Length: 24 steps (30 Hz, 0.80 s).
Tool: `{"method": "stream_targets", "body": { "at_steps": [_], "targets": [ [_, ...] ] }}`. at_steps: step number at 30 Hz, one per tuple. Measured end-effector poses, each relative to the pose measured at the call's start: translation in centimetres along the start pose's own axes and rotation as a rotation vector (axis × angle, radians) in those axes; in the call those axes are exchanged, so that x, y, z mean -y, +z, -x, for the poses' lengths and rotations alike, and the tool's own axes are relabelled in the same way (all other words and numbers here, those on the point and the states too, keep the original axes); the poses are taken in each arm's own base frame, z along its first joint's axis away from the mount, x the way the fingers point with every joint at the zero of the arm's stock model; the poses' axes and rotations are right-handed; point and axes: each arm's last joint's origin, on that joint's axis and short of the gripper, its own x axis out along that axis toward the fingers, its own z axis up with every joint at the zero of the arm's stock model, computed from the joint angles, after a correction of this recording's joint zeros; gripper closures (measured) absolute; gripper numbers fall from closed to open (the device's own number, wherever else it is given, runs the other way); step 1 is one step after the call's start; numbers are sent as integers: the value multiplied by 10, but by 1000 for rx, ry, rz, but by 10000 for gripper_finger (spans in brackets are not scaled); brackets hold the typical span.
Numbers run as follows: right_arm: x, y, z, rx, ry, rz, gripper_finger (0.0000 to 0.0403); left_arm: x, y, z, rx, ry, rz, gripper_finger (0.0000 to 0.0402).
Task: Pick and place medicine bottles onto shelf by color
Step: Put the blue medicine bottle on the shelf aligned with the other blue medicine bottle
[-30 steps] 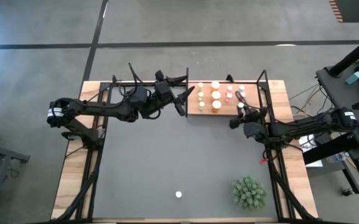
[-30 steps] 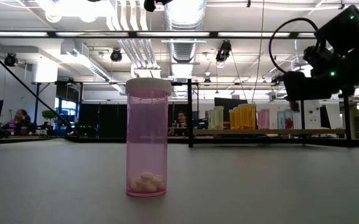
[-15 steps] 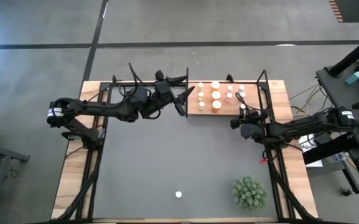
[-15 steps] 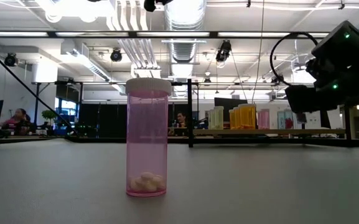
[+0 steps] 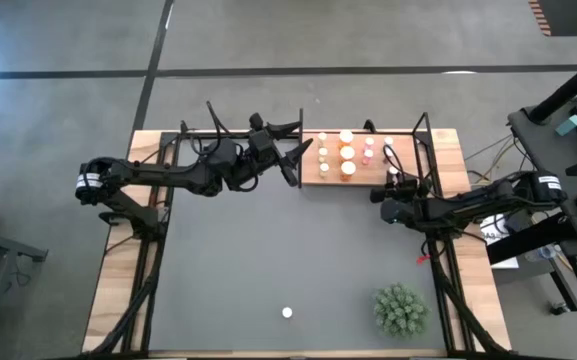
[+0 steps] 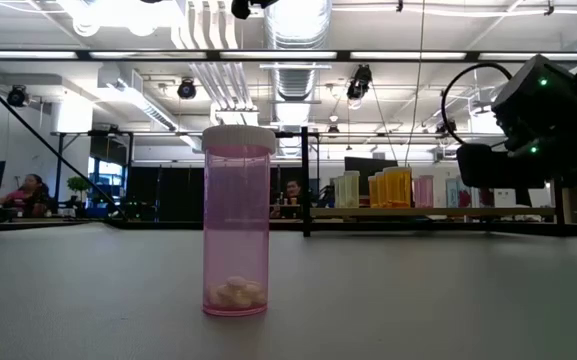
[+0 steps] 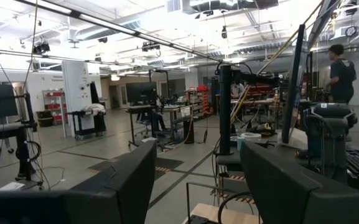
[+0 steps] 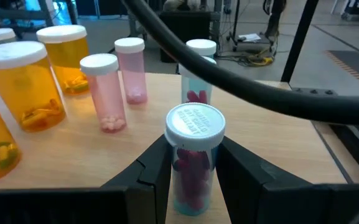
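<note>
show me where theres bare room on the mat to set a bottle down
The dark grey mat is bare across its middle, between the lone pink white-capped bottle near the front edge, the green spiky plant and the arms. It is crowded on the light-brown wooden shelf, already packed with capped bottles.

A translucent pink plastic bottle with a smooth white cap stands on a matt dark grey mat. Beyond it, glossy amber and pale pink plastic bottles rest on a smooth light-brown wooden shelf framed by thin black metal posts; the wooden table shows plain grain.
</note>
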Motion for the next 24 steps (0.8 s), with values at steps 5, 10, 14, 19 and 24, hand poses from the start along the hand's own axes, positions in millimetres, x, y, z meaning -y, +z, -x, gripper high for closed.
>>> {"method": "stream_targets", "body": {
  "at_steps": [5, 10, 14, 19, 24],
  "targets": [
    [0, -3, -1, -5, -7, -17, 298, 0, 0, 0, 0, 0, 0, 185],
    [-1, -2, -1, -7, 4, -46, 298, 0, 0, 0, 0, 0, 0, 185],
    [-4, 0, -1, -5, 18, -50, 298, 0, 0, 0, 0, 0, 0, 185],
    [-4, 0, -1, -6, 22, -19, 298, 0, 0, 0, 0, 0, 0, 185],
    [-5, 1, -1, -5, 27, -42, 298, 0, 0, 0, -4, -1, -2, 185]
  ]
}}
